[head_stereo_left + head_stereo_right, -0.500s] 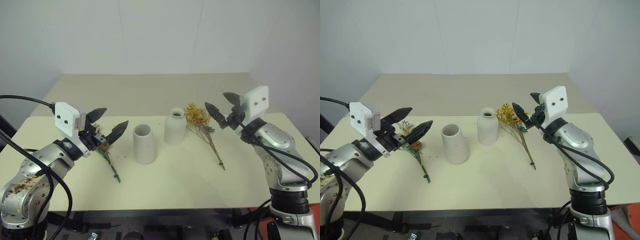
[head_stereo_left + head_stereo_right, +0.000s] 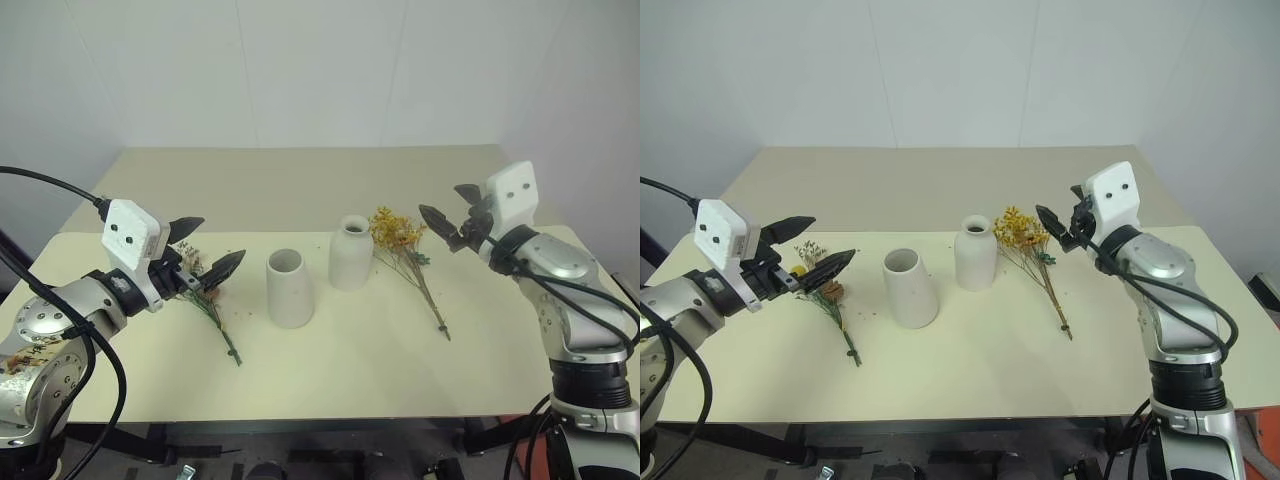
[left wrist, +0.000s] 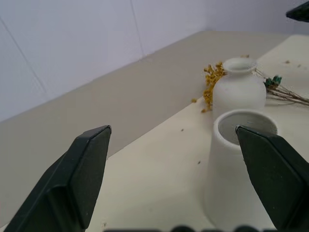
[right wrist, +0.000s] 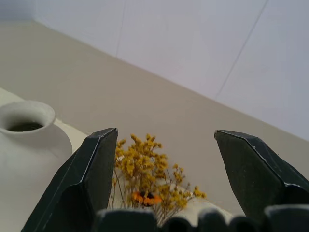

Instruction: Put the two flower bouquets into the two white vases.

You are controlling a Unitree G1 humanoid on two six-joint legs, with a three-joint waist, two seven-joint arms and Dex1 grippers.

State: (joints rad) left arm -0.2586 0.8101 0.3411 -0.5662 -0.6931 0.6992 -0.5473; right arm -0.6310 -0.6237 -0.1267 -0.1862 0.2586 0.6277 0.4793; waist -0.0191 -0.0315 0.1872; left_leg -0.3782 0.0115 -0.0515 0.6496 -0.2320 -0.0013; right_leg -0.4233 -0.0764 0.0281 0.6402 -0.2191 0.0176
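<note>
Lay flat on the cream tabletop [image 2: 340,370], both bunches, neither yet in a vase. Yellow spray [image 2: 398,235] sprawled just right of the narrow-necked vase [image 2: 351,254], blossom head near the vase shoulder, thin brown stems [image 2: 428,295] running out toward the near right. Looked feather-light and brittle; blossoms likely to shed or crush under a pinch, so best taken on the bare stems below the head, where the strands gather, and lifted gently to keep them from splaying. Mixed dried bunch [image 2: 821,283] lay to the left of the wide-mouthed vase [image 2: 288,288], well apart from it, sprigs and a yellow ball at the far end, single dark stem [image 2: 226,340] trailing toward the near edge. Judged just as light and dry, crumbly at the head, stiff enough along the stem to stay straight when raised; stem near the binding seemed the safest hold. Vases stood upright side by side, close but not touching, seemingly heavy enough to stay put unless knocked; narrow neck would call for a careful stem-first entry. Left end effector [image 2: 208,248] hovered above the dried bunch, fingers spread wide, holding nothing. Right end effector [image 2: 452,217] hung above and to the right of the yellow spray, fingers likewise apart and empty.
</note>
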